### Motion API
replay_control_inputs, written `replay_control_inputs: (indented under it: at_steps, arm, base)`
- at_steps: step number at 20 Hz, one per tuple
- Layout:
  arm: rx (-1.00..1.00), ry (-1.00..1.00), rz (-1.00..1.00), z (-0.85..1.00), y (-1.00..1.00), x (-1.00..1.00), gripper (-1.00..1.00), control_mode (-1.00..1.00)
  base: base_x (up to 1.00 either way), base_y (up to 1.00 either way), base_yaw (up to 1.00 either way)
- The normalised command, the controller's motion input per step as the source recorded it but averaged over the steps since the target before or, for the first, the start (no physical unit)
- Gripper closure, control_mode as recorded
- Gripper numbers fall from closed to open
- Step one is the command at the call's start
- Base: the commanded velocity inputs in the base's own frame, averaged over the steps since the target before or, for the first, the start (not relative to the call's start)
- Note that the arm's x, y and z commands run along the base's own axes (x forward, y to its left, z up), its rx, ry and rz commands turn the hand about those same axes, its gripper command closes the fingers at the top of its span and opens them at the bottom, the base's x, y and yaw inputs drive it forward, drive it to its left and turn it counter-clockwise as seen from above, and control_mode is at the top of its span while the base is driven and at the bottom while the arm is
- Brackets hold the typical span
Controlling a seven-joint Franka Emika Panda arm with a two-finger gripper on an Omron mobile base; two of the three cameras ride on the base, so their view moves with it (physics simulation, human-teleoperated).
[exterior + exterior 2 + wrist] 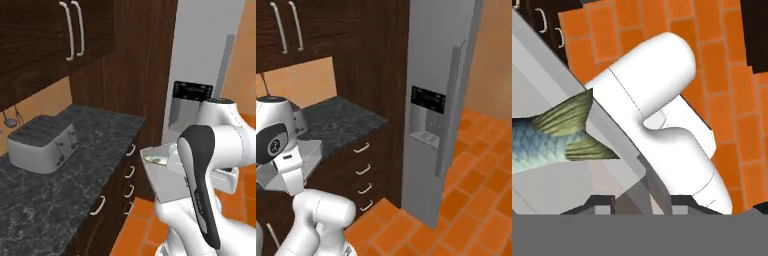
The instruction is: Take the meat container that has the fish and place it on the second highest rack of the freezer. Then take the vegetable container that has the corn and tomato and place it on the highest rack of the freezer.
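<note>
The meat container (161, 176), a grey metal tub, hangs in the air over the orange floor beside the counter's end, close to my arm. The silvery fish (155, 158) lies inside it. In the hand view the fish (549, 140) shows its tail against the tub's wall (619, 150), and my gripper (643, 202) is shut on that wall, one dark fingertip on each side. The tub (312, 154) also shows beside the arm in the right base view. The freezer (441, 100) stands tall and grey with its door open. The vegetable container, corn and tomato are out of view.
A silver toaster (42, 142) sits on the dark stone counter (75, 190). Dark wood drawers (363, 172) stand between counter and freezer, with wall cabinets (55, 35) above. An orange tiled floor (476, 200) spreads before the freezer.
</note>
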Motion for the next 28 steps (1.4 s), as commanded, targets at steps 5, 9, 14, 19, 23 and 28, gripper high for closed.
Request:
replay_control_inputs:
  at_steps: [5, 9, 14, 19, 23, 28]
  arm:
    - [0.0, 0.0, 0.0, 0.0, 0.0, 0.0, 1.0, 1.0]
    - [0.0, 0.0, 0.0, 0.0, 0.0, 0.0, 1.0, 1.0]
    - [0.0, 0.0, 0.0, 0.0, 0.0, 0.0, 1.0, 1.0]
    - [0.0, 0.0, 0.0, 0.0, 0.0, 0.0, 1.0, 1.0]
    - [0.0, 0.0, 0.0, 0.0, 0.0, 0.0, 1.0, 1.0]
    - [0.0, 0.0, 0.0, 0.0, 0.0, 0.0, 1.0, 1.0]
  base:
    - [0.14, -0.98, -0.48]
    - [0.1, -1.0, -0.41]
    - [0.22, -1.0, -0.35]
    - [0.88, -0.82, -0.22]
    - [1.0, -0.54, -0.01]
    - [1.0, -0.57, 0.0]
